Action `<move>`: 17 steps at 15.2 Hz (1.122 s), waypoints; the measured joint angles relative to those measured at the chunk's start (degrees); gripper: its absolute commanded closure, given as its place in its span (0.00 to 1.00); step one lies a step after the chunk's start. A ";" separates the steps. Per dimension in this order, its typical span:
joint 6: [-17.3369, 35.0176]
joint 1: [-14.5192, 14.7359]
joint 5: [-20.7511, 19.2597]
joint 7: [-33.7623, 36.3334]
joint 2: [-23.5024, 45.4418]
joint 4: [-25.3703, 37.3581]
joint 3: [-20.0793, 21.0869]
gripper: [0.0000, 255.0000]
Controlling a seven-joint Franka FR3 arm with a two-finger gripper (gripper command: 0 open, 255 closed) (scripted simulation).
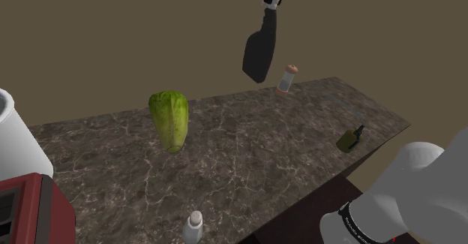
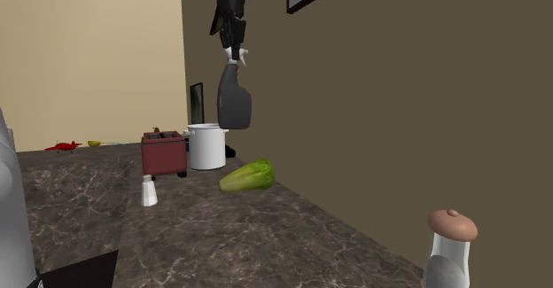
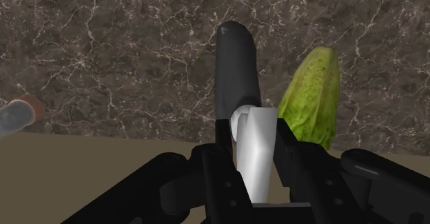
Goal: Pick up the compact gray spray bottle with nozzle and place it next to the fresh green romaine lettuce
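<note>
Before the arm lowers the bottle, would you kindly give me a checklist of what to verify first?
1. The tool is shut on the spray bottle at its pale neck: ok.
2. The spray bottle hangs well above the counter: ok.
3. The lettuce lies on the counter, nothing touching it: ok.
4. There is bare counter beside the lettuce for set-down: ok.
5. The spray bottle is directly over that spot: cannot tell.
6. The capped shaker stands away from the lettuce: ok.
</note>
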 measured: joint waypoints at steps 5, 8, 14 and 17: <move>-3.57 3.30 -0.23 6.96 5.86 9.27 3.82 1.00; -4.91 5.14 -0.64 10.33 8.75 13.38 5.51 1.00; 0.21 5.29 -0.35 10.95 6.20 5.70 5.66 1.00; 3.23 5.21 -0.17 10.93 4.54 1.04 5.59 1.00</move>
